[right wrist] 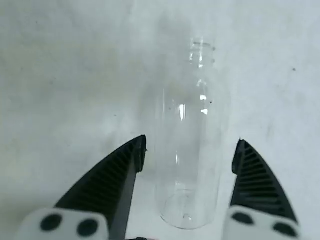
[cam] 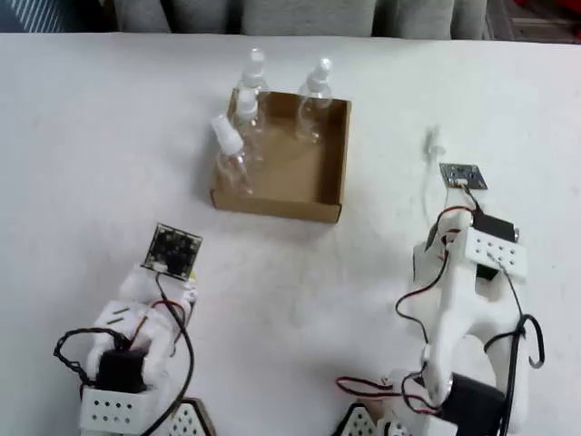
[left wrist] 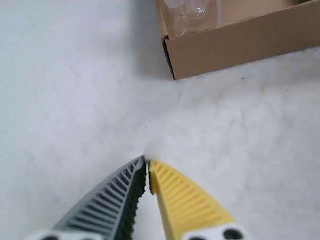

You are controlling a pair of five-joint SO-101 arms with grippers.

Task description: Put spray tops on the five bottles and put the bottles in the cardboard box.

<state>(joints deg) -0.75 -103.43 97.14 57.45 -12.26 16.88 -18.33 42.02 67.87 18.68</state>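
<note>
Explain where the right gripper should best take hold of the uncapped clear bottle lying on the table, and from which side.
Grip the bottle on its straight body, mid-length, from above, a finger each side. It lies flat, the right gripper open astride it; the threaded neck should probably stay free.

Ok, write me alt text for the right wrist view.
A clear bottle with a bare threaded neck and no spray top lies on the white table, framed by the open right gripper. The bottle's base points toward the camera, and neither side of the gripper touches it.
</note>
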